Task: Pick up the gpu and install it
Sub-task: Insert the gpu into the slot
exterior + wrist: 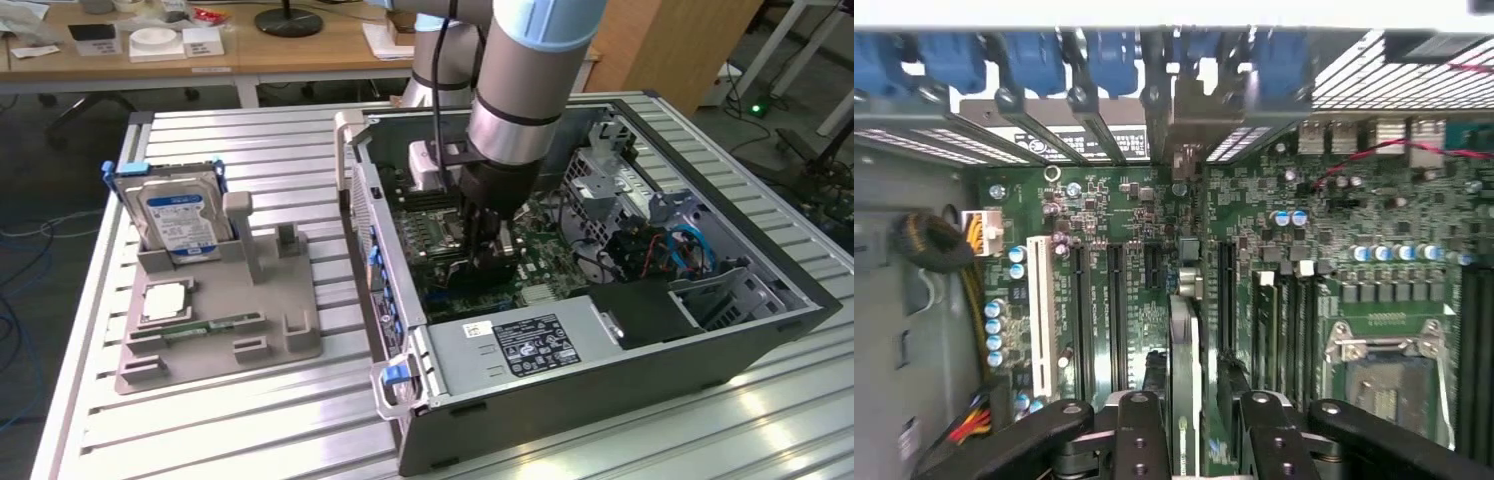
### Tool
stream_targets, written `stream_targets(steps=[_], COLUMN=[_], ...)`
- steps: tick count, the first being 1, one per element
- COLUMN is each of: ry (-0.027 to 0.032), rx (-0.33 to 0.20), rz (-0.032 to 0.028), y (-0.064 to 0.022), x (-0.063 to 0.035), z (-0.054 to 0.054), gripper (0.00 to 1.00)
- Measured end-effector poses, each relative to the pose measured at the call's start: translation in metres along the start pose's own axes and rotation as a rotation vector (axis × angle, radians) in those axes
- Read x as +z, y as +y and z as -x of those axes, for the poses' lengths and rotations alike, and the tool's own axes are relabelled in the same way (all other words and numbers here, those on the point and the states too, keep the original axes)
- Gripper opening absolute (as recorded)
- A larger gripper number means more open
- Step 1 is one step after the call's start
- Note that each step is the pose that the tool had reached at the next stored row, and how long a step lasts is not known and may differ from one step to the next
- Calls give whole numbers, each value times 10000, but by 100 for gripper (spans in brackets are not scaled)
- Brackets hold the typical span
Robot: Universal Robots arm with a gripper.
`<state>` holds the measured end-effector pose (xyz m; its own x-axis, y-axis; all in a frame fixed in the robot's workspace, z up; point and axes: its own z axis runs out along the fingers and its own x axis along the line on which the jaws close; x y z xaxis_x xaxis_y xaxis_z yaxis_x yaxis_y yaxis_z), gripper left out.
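**Observer:** Where is the card?

**Operator:** I see the gpu [1184, 375], a thin dark grey card edge-on, standing upright over the green motherboard [1134, 250] inside the open computer case [747, 330]. My black gripper [1189, 425] straddles it at six o'clock, fingers narrow; grip uncertain.

**Observer:** Risks?

**Operator:** Misalignment could jam it beside the slot.

Arm reaches steeply down from the far side, wrist vertical, gripper [483, 262] pointing straight down near scene center. Fingers [1137, 440] parted on either side of a thin card edge, black linkages splayed outward.
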<state>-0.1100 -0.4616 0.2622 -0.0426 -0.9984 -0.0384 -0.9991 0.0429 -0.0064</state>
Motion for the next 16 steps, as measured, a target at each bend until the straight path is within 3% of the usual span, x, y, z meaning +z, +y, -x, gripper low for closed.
stream_targets(steps=[7,10,12,16], ry=[-1,-4,-2,-2], rx=[1,0,0,-1], rz=[-4,-6,-4,-4], y=[-1,-2,-1,-1], x=[-74,-73,-74,-74], z=[3,3,3,3], gripper=[35,27,15,11])
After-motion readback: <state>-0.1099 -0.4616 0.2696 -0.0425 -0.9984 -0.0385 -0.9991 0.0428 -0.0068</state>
